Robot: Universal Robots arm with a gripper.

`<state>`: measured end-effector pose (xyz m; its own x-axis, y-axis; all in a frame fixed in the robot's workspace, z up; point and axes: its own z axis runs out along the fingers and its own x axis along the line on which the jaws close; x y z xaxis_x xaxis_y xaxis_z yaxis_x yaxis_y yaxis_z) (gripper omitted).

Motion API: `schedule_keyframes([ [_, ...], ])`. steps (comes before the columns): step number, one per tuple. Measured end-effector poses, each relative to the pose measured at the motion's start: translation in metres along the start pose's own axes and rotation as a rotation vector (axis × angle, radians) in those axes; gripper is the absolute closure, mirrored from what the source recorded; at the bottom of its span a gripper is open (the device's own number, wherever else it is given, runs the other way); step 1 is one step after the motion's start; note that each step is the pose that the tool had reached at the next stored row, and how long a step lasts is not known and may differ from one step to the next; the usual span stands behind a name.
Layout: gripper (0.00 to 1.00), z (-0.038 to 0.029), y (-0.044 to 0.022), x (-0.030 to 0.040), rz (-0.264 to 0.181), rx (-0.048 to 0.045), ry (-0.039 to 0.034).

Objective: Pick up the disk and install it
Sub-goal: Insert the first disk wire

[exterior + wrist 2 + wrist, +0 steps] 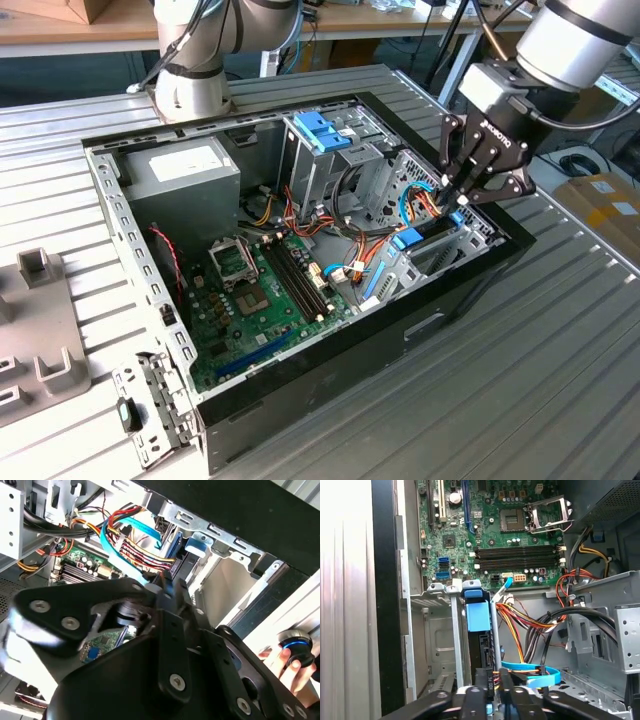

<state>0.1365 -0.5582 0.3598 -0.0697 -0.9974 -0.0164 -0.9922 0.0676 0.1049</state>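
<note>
Over the drive bay at the exterior view's right end of the open computer case (150, 290), I've got the gripper (458, 200) down at the disk (425, 236), which stands on edge in the metal drive cage (440, 645), blue carrier end up. Install step is in hand, as I judge it; pickup looks done, disk partly or mostly down in its slot. Can't tell if it's fully seated.

First wrist view: blue carrier tab (479, 615) sits up between the cage rails, dark drive body below it, gripper (492, 692) at the disk's near edge. Fingers look drawn in close on that edge, so I read it as still closing on the disk, though the contact itself is partly hidden.

Next move, my judgement: needs a straight push along the rails, no tilt, and care with the orange and red cables (520, 625) and the light-blue flat cable (530, 672) just beside the bay.

Arm pose: wrist comes in from the exterior view's upper right, gripper pointing steeply down into the case. A person's hand (287, 662) rests on a round controller outside the case in the second wrist view.
</note>
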Motion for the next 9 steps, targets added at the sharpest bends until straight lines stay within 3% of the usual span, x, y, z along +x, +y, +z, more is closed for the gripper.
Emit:
schedule_keyframes([
  [2, 0.9, -0.0003, -0.0057, -0.0004, 0.0, -0.0024, 0.0],
  [7, 0.9, -0.0016, -0.0198, -0.0014, 0.0, -0.0083, 0.0003],
  [9, 0.9, -0.0018, -0.0207, -0.0015, 0.0, -0.0087, 0.0004],
])
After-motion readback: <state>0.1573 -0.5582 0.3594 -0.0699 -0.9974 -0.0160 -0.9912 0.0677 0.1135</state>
